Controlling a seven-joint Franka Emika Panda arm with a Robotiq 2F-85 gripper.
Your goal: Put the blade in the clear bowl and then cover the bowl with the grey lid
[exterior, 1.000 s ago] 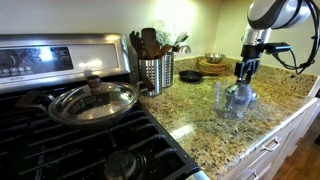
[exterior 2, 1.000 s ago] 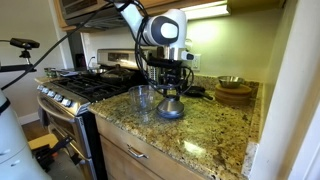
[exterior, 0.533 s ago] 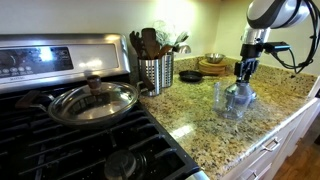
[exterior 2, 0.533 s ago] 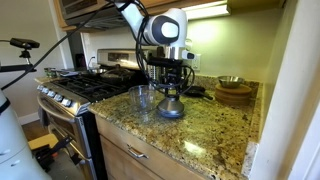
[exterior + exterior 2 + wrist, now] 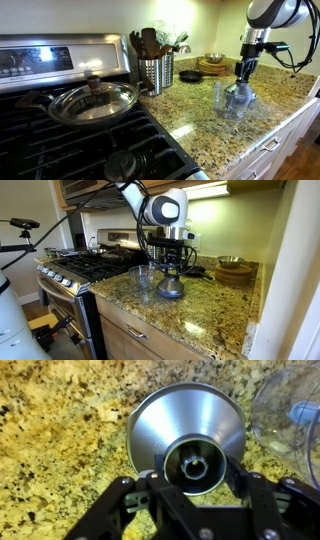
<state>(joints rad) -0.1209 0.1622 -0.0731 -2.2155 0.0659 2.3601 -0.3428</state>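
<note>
The grey lid (image 5: 160, 425) sits on the granite counter, its central knob pointing up at the wrist camera. My gripper (image 5: 193, 478) is directly over it, fingers closed against both sides of the knob. Both exterior views show the gripper (image 5: 244, 72) (image 5: 172, 265) low on the lid (image 5: 239, 100) (image 5: 170, 288). The clear bowl (image 5: 219, 97) (image 5: 143, 280) stands upright right beside the lid and fills the wrist view's right edge (image 5: 295, 405). A small pale piece shows inside the bowl; I cannot tell if it is the blade.
A pan with a glass lid (image 5: 92, 100) sits on the gas stove. A steel utensil holder (image 5: 155, 72) stands between stove and lid. A small black pan (image 5: 190, 75) and a metal bowl on a wooden board (image 5: 213, 60) are behind. The counter edge (image 5: 190, 330) is near.
</note>
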